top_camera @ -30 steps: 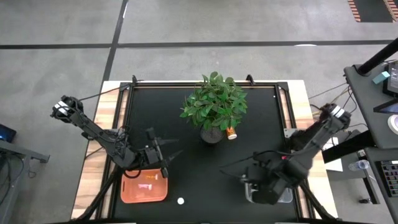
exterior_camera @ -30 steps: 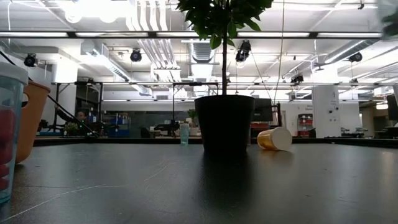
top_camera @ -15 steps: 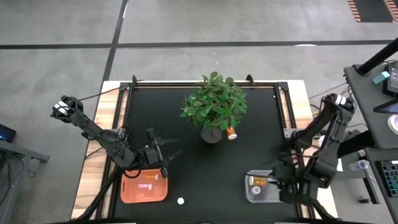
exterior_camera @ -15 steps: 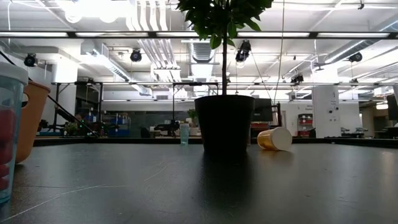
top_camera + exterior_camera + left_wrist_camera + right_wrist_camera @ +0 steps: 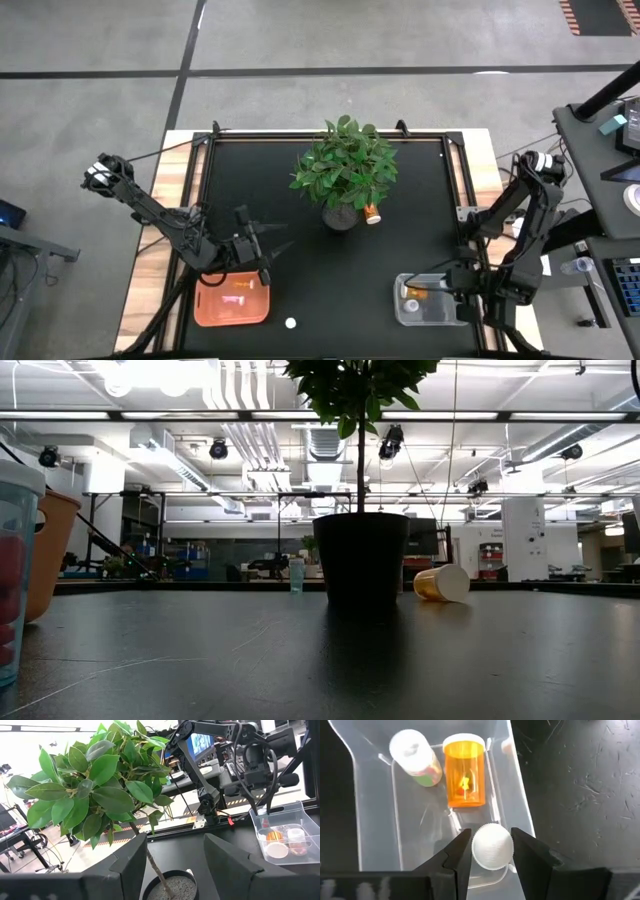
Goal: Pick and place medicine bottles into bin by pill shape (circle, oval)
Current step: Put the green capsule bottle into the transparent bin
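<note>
Bottle (image 5: 492, 846) btwn right pincer (image 5: 490, 851) fingers.

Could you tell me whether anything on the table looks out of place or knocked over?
Yes: an orange bottle lies tipped on its side beside the plant pot, outside both bins, and a small white round thing sits loose near the orange bin.

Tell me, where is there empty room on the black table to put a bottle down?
The widest bare patch of the table lies between the orange bin and the clear bin, below the potted plant. A small white bottle stands at its near edge. The top corners beside the plant are bare too. By the pot, an orange bottle crowds it.
</note>
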{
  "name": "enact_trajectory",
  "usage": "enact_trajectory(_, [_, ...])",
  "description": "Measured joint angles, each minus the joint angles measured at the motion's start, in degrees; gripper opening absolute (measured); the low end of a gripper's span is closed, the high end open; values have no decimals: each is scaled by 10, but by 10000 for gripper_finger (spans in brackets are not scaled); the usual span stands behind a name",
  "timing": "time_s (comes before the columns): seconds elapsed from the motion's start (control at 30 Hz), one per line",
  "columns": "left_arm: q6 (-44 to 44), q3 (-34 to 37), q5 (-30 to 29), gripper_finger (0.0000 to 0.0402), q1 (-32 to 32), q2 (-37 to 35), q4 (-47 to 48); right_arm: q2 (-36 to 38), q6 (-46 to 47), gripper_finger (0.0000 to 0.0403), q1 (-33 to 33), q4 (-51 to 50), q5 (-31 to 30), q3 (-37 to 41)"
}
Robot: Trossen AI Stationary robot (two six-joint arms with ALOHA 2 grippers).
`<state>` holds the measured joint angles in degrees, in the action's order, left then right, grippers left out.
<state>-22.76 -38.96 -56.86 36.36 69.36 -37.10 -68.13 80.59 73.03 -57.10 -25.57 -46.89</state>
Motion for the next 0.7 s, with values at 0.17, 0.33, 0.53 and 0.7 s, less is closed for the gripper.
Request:
enact_trajectory(0.17, [0, 0, 0, 180, 0, 0, 0, -12, -7, 121, 0, 6, 0, 4])
enact_trajectory(0.33, [0, 0, 0, 180, 0, 0, 0, -26, -12, 122, 0, 12, -2, 5])
enact_trajectory(0.53, [0, 0, 0, 180, 0, 0, 0, -53, -17, 139, 0, 22, -2, 7])
enact_trajectory(0.7, [0, 0, 0, 180, 0, 0, 0, -59, 7, 158, 0, 23, -1, 7])
